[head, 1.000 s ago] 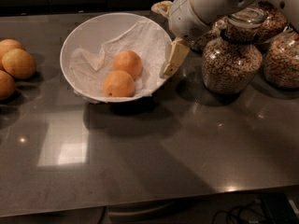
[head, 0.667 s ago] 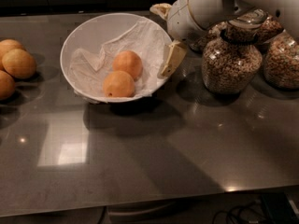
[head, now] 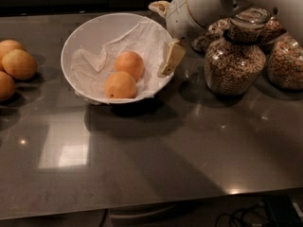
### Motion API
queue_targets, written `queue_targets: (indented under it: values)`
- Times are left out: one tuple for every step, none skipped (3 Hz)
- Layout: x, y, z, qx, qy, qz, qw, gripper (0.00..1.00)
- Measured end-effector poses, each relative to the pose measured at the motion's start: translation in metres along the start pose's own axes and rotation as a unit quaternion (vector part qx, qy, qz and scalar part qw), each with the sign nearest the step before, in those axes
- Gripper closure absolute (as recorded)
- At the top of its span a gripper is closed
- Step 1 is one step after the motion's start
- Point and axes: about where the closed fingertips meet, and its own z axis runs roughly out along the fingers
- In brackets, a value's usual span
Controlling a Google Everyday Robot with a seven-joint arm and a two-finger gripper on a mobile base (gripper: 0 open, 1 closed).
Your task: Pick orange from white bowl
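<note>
The white bowl (head: 83,33) stands at the back middle of the dark counter, lined with a wrinkly white sheet (head: 93,63). Two oranges lie in its right half, touching each other: one further back (head: 129,64) and a slightly yellower one in front (head: 120,85). My gripper (head: 165,32) hangs at the bowl's right rim, above and to the right of the oranges. It is open and empty. One cream fingertip (head: 172,57) reaches over the rim and the other (head: 158,6) sits beyond the bowl's far edge. It touches neither fruit.
Several glass jars of cereal stand just right of the bowl, the nearest (head: 235,58) close under my arm, another (head: 286,56) at the right edge. Three paler round fruits (head: 19,64) lie at the left edge. The counter's front edge (head: 151,207) runs along the bottom.
My arm and gripper have shifted a little to the left, further over the bowl's right rim. The oranges and the bowl have not moved.
</note>
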Motion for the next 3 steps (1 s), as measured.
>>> queue_targets:
  values:
    - [-0.008, -0.02, -0.001, 0.009, 0.018, -0.043, 0.9989, 0.03]
    - [-0.011, -0.038, -0.001, 0.018, 0.035, -0.083, 0.9958, 0.22]
    - [-0.008, -0.052, -0.003, 0.021, 0.054, -0.118, 0.9914, 0.37]
